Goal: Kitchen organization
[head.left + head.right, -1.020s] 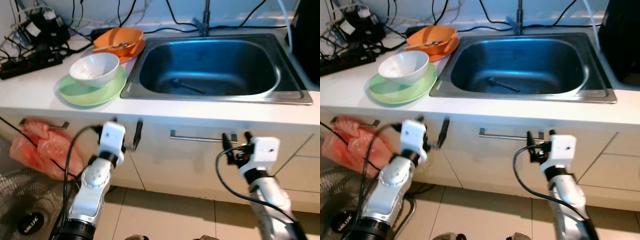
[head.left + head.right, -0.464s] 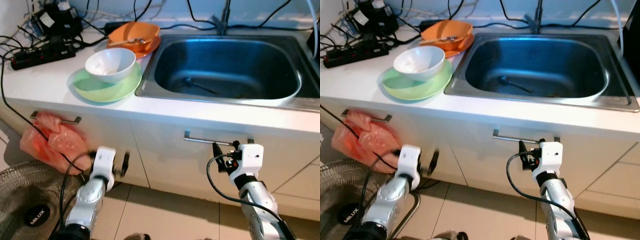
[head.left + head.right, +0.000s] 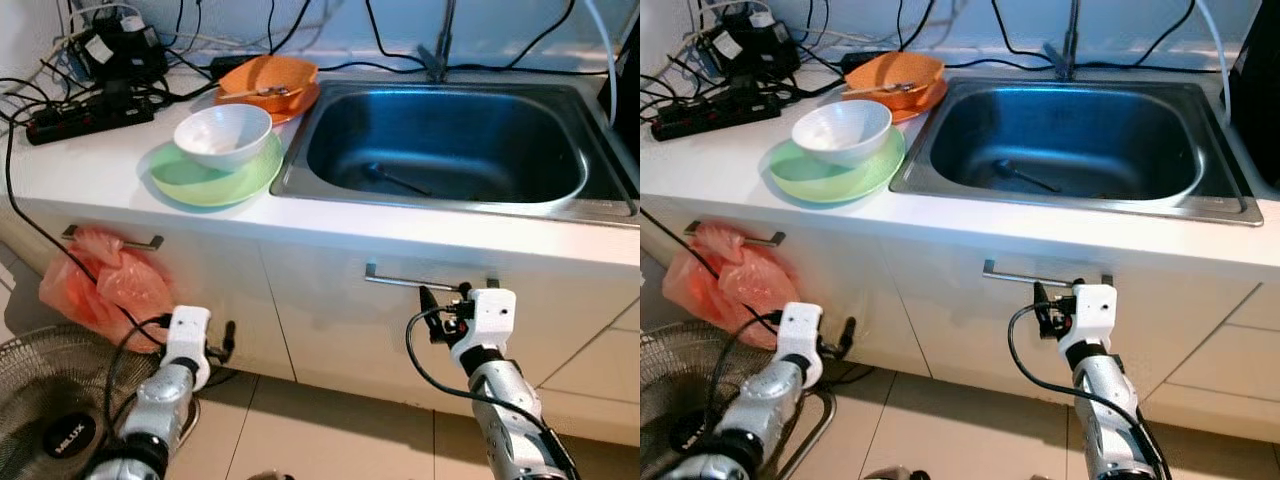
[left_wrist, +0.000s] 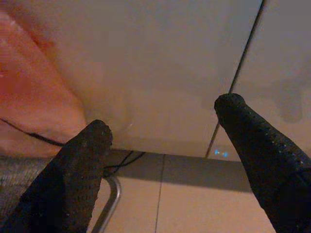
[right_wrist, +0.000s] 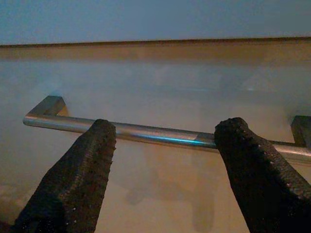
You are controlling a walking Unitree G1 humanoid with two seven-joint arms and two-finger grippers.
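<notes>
Right gripper (image 3: 440, 300), fingers spread just below the cabinet handle (image 3: 425, 283), could slide under and miss it.

Stainless steel sink (image 3: 940, 170) holding a dark utensil (image 3: 1025, 179), white bowl (image 3: 841, 130) sitting on pale green plate (image 3: 805, 180), orange bowl (image 3: 892, 72) behind, right gripper (image 3: 1054, 309) hovering below steel drawer handle (image 3: 1015, 277), left gripper (image 3: 842, 337) hanging near orange plastic bag (image 3: 722, 283).
</notes>
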